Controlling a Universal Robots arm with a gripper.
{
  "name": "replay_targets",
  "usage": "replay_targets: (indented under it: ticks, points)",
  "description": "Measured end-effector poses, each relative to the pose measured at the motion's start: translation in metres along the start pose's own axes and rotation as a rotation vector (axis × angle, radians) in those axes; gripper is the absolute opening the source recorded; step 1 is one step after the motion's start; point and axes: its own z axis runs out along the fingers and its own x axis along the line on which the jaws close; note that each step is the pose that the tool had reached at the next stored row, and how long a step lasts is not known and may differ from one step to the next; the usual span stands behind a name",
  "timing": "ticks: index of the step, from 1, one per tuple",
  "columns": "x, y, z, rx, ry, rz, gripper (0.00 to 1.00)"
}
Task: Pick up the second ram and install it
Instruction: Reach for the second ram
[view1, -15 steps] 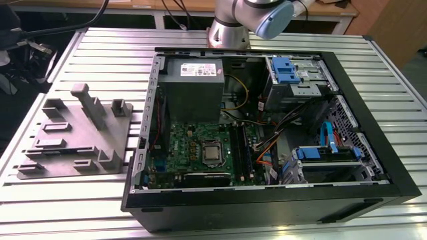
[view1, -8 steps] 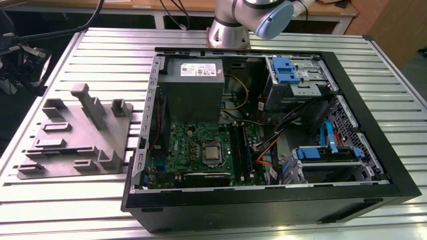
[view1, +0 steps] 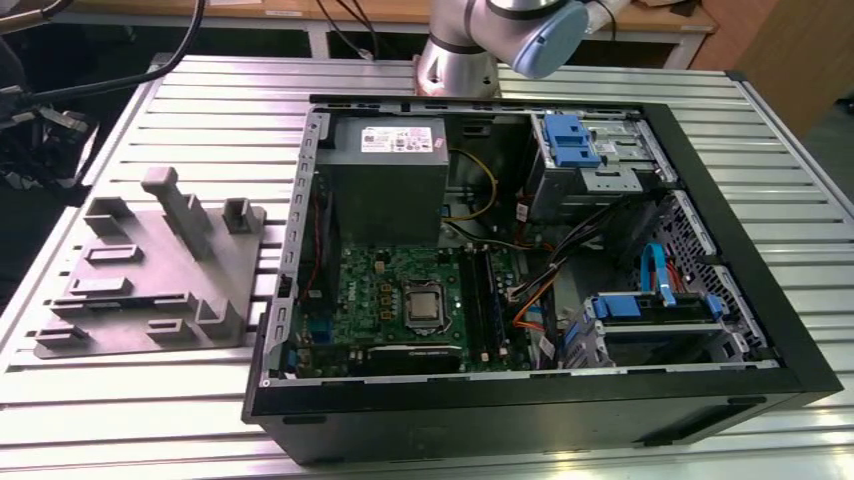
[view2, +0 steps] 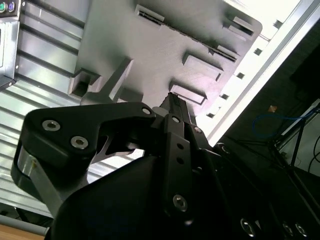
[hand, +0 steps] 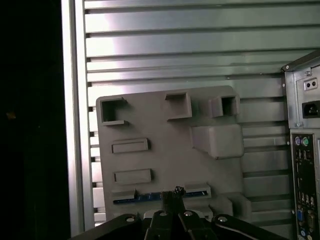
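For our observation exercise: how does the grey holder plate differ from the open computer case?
The holder plate is pale grey, the computer case black. The plate is low with raised blocks; the case is a deep open box of boards and cables. Both lie on the slatted table.

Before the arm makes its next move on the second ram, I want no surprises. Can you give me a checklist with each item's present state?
1. The second ram sits in the grey fixture: ok, it lies in one of the fixture's slots.
2. The gripper is centred on the ram: ok, in the first wrist view it sits at about the strip's mid-length.
3. The grip is secured: no, the gripper is shut on nothing.
4. The computer case is open: ok, the motherboard is exposed in the exterior view.
5. A memory slot is free on the board: cannot tell.
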Motion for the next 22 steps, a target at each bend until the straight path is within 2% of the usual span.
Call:
replay_targets:
  ticks: [10, 18, 22]
  points:
    - [-0.0011, -0.0187, 0.0100, 0.0002, 0.0026, 0.000, 0.10]
    - [-0.0011, -0.0235, 0.0205, 0.0003, 0.0044, 0.000, 0.10]
    - [-0.0012, -0.0238, 0.0213, 0.0003, 0.0044, 0.000, 0.10]
